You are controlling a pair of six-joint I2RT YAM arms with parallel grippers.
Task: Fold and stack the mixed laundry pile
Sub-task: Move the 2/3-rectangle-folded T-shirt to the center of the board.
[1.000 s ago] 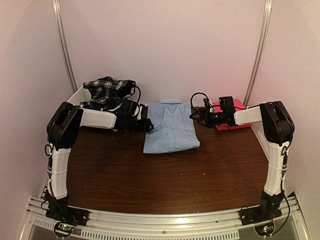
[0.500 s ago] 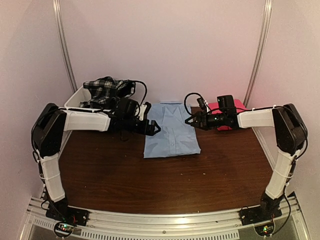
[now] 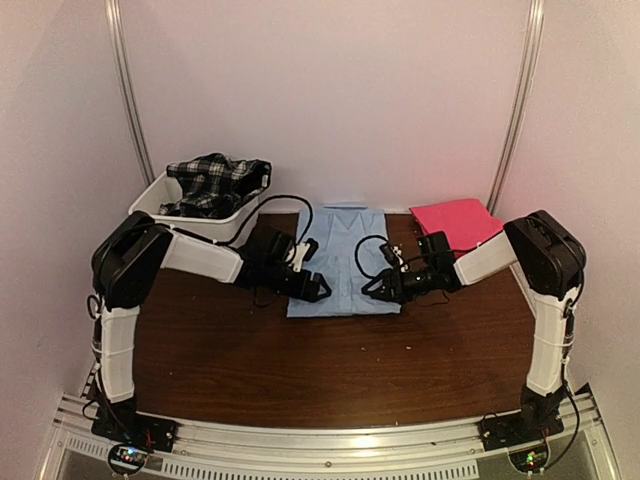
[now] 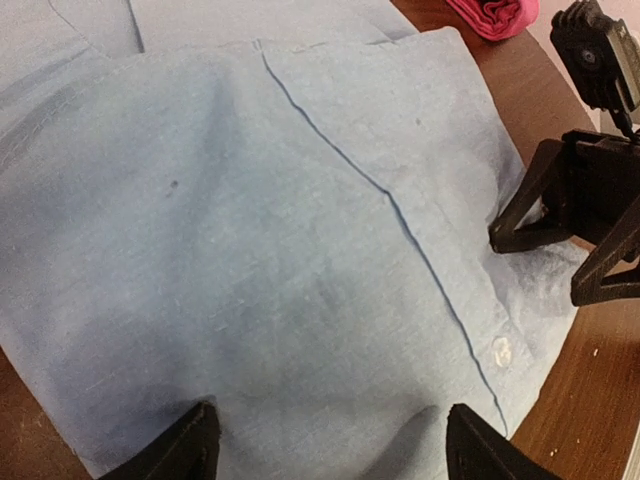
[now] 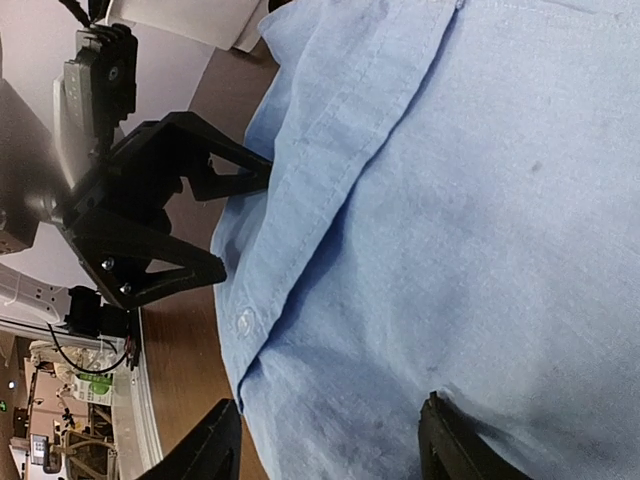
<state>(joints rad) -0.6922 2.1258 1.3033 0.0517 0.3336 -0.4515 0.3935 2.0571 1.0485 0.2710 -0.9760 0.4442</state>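
Top external: left gripper point(image 3: 318, 288), right gripper point(image 3: 372, 287) agape at light blue shirt point(image 3: 345, 250)

This is a robot laboratory, a small test cell and not a home. The left arm point(image 3: 200, 258) and the right arm point(image 3: 548, 300) are bolted on a metal rail point(image 3: 330, 440) at the near edge of a brown table point(image 3: 330, 370). Small lights point(image 3: 128, 457) glow at their bases. Plain pale walls point(image 3: 330, 90) close the table on three sides, and two straight metal poles point(image 3: 128, 100) stand at the back corners. Loose black cables point(image 3: 290, 207) run along the arms. Past the table edge, the right wrist view shows a room point(image 5: 55, 400) crowded with equipment, too small to name.
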